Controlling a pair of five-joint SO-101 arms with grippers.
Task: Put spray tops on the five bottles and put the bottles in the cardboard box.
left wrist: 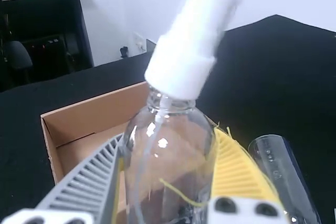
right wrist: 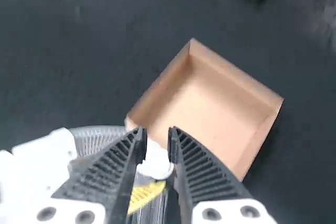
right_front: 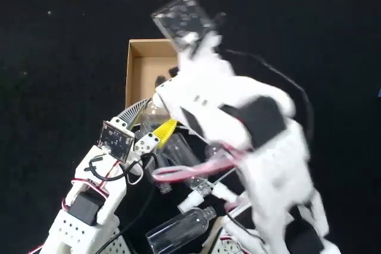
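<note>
My left gripper is shut on a clear bottle, which stands between its grey and yellow fingers. A white spray top sits on the bottle's neck. In the high view this gripper holds the bottle by the near edge of the cardboard box. My right gripper hangs just above the spray top, its black fingers a little apart and not touching it. The box lies behind it.
Another clear bottle lies right of the held one. A further bottle lies near the front edge. Loose white spray tops lie between them. Wires trail over the left arm. The black table stretches left and right.
</note>
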